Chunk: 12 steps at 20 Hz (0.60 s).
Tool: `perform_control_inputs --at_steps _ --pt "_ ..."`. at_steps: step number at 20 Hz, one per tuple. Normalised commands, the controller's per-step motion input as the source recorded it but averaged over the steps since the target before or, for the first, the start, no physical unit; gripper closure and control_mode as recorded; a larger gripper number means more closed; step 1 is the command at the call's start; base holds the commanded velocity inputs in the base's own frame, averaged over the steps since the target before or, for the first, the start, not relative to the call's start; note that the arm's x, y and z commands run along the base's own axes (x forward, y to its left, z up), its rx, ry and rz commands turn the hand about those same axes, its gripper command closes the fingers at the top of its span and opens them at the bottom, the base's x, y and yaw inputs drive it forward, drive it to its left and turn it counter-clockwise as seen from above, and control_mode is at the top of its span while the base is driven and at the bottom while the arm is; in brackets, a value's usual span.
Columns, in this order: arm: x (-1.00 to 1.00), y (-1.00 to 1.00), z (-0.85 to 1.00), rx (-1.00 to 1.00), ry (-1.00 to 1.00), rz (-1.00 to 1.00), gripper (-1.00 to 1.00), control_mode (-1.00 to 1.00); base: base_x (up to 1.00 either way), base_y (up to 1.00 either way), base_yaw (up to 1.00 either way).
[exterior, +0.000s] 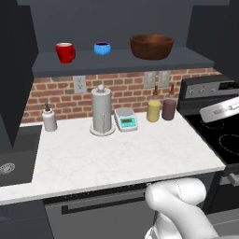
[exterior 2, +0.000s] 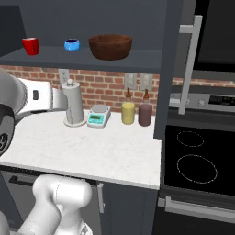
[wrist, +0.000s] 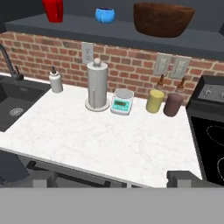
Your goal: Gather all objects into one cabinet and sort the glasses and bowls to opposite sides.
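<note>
Pincer [wrist: 111, 178] spread wide, empty; red mug [wrist: 53, 9] cut off by frame top.

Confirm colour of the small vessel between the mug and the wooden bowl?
Glossy blue vessel; clearest in the left base view.

The white marble counter [exterior: 116, 154] is being viewed from behind-left and behind-right by the base cameras, looking forward and down. It is being faced from nearer by the hand camera. The long dark-grey shelf [exterior: 121, 60] is being shared by all three.
</note>
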Motion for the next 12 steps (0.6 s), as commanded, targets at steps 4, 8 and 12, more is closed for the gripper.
perform_control_inputs --at_steps 4,8,12 --pt "-0.01 0.00 0.00 0.00 0.00 0.00 -1.00 -1.00 0.00 0.00 0.00" --pt "0.00 0.00 -0.03 0.00 0.00 0.00 -1.00 -1.00 0.00 0.00 0.00" --pt "-0.01 0.00 -0.08 0.00 0.00 0.01 -1.00 -1.00 0.00 0.00 0.00"
